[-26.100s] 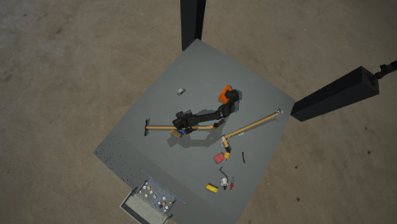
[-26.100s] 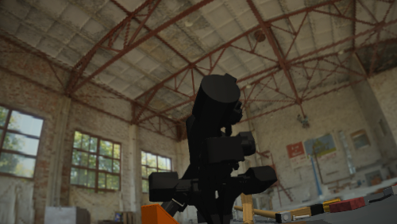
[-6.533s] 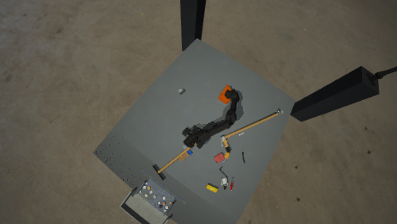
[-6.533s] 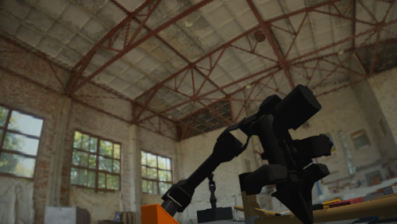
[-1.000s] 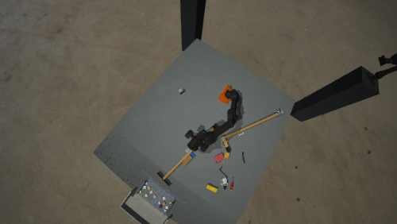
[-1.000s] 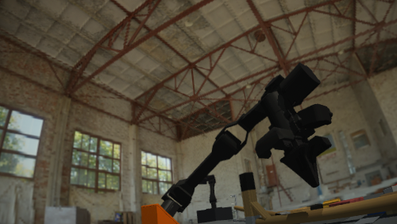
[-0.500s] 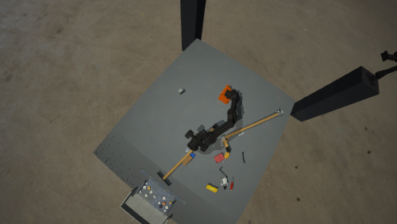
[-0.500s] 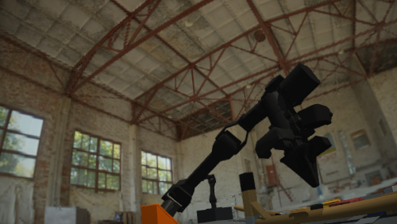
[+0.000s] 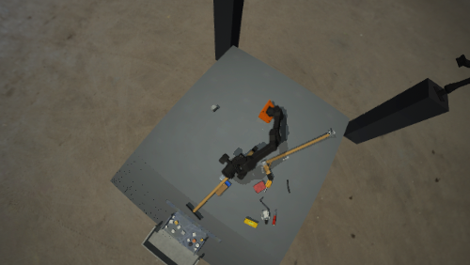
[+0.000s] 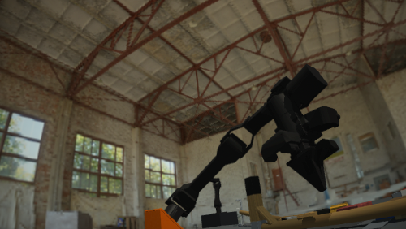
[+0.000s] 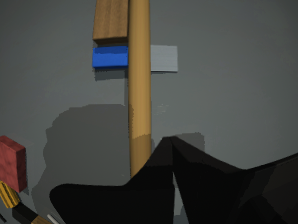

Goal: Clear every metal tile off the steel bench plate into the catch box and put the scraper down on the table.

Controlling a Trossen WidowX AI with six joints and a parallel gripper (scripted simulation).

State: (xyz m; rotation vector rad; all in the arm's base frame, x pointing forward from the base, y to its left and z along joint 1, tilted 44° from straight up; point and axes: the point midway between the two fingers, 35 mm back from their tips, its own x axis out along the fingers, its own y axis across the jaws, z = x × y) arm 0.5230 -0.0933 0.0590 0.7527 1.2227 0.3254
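Observation:
The long scraper (image 9: 207,199) (image 11: 140,90) lies on the table, its wooden handle running under my arm and its dark blade (image 9: 194,211) near the bench plate. My gripper (image 10: 321,188) (image 11: 168,143) is shut and empty, its tips raised above the table, over or just beside the handle in the wrist view. The steel bench plate (image 9: 188,227) at the lower left of the top view has several small pale and orange pieces on it. The catch box (image 9: 174,246) is at its far end. Whether each small piece is a metal tile is too small to tell.
A wooden block (image 9: 221,190) (image 11: 111,20), a blue block (image 11: 110,57) and a grey block (image 11: 164,58) lie by the handle. A red block (image 9: 259,187) (image 11: 11,162), a yellow block (image 9: 251,223) and a second long stick (image 9: 301,148) lie to the right in the top view.

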